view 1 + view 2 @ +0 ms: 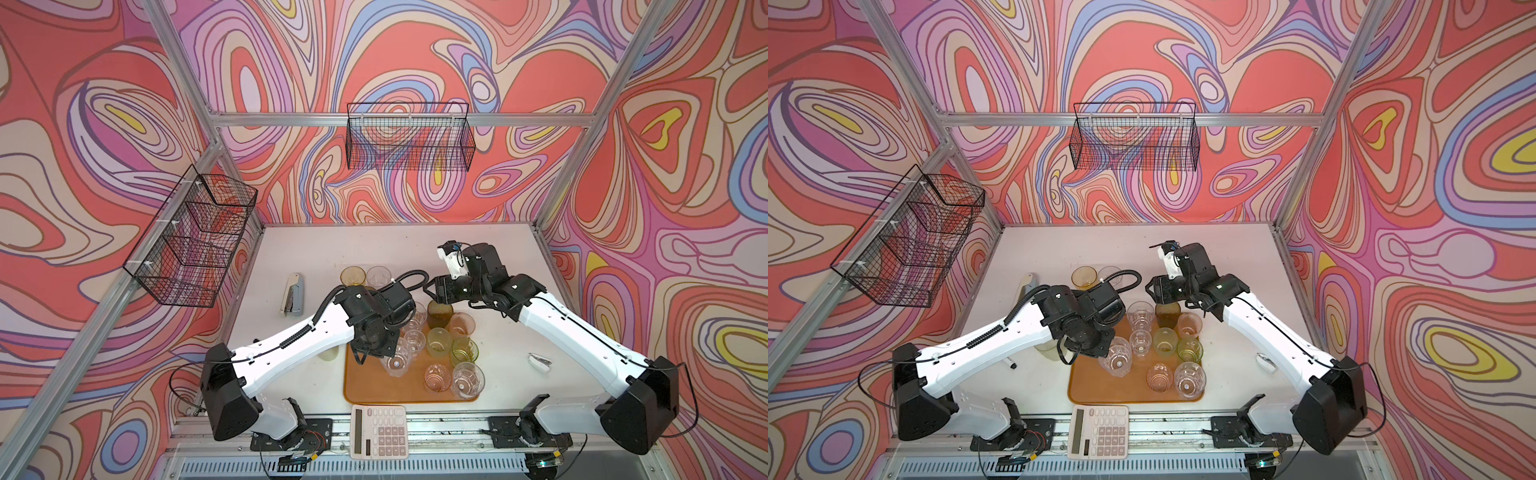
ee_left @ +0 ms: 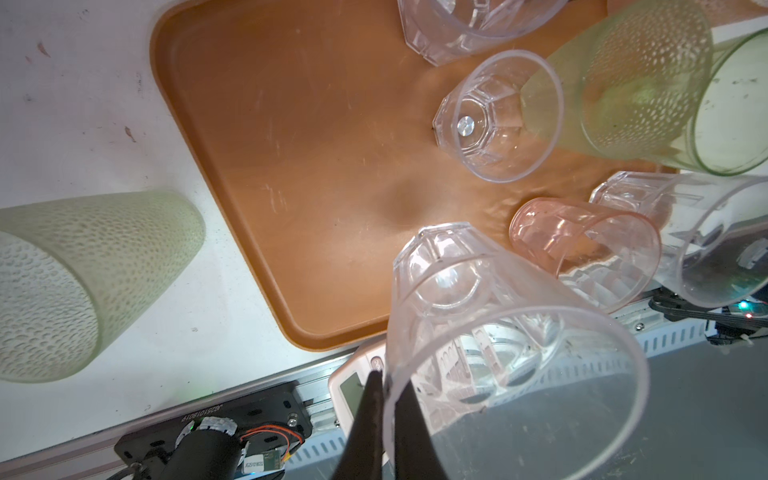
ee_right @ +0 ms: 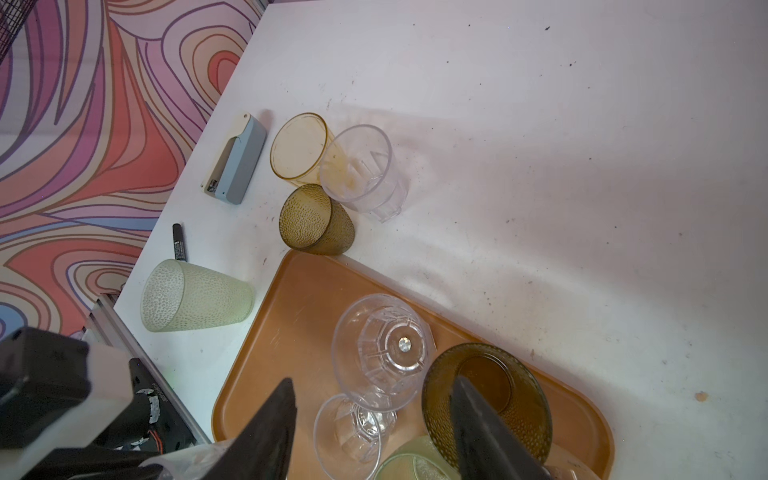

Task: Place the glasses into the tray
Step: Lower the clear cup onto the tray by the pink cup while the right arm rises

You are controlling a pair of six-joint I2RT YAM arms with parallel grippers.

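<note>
The left hand (image 2: 384, 380) is clenched on the rim of a clear glass (image 2: 498, 332), one finger inside the wall and one outside. That thin pinch probably lets it lower the glass upright between close neighbours. The glass hangs below the hand over a bare part of the tray (image 2: 266, 166); I cannot tell whether its foot touches.

The right hand (image 3: 372, 381) is released, its fingers spread. One finger is over the mouth of a brown glass (image 3: 486, 399) standing in the tray just beneath.

Only the left wrist view shows the pinch; in both top views the wrist covers it. The right wrist view shows four glasses on the table beyond that hand, not yet in the tray: an amber glass (image 3: 297, 145), a plain glass (image 3: 361, 166), another brown glass (image 3: 316, 220) and a pale green glass (image 3: 195, 295). In the top views the left arm largely hides the last two.
</note>
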